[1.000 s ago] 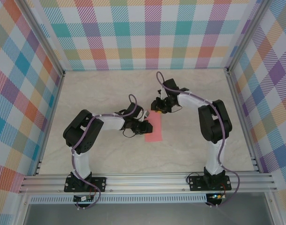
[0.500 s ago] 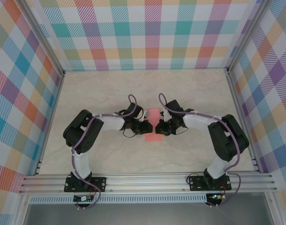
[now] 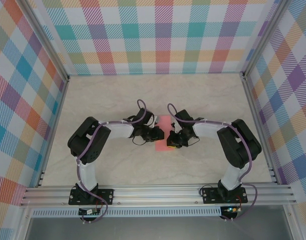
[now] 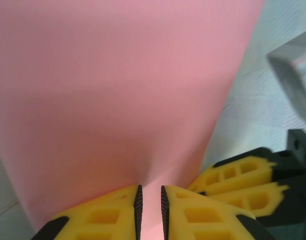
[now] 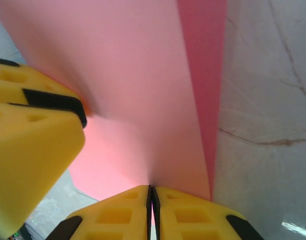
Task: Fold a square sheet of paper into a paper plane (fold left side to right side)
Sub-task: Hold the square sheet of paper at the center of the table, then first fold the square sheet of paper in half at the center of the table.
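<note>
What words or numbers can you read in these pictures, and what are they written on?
None: no word, number, brand or sign can be read in these pictures.
Pink paper: plain, nothing printed on it.
Left claw and right claw: bare yellow and black, no letters.
Walls: coloured checks, no writing.
Table: marbled pattern, no label.

Enclosure as I see it from my mount: the counter (image 3: pixel 107 95) is pale beige with thin brown marble-like veins. The far wall (image 3: pixel 158 35), left wall (image 3: pixel 17 100) and right wall (image 3: pixel 293 100) are plaid panels in teal, orange, pink, purple and yellow on white. Aluminium posts (image 3: pixel 45 40) run up the far corners, and a ribbed aluminium rail (image 3: pixel 158 192) spans the near edge. The light is soft and even.
</note>
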You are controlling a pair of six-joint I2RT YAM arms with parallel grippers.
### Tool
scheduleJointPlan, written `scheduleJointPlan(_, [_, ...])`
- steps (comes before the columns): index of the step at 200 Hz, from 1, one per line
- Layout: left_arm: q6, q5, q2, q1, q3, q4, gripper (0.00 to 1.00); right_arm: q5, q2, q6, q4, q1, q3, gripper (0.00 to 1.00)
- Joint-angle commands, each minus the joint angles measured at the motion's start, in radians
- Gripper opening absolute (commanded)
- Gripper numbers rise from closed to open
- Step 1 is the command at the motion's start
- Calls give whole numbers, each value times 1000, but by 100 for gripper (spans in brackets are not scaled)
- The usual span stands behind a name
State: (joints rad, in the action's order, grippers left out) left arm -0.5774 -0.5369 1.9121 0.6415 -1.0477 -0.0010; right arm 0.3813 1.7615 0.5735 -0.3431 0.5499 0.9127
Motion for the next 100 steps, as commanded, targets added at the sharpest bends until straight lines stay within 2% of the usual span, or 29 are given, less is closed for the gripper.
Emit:
scheduleJointPlan(1, [-10,9,20,0,-51,-14,20,-102,57,-31,-105,-5,-5,13])
scheduleJointPlan(100, [12,108,87,-52,-83,-42,20,-155,87,-70,-177,-4,23,13])
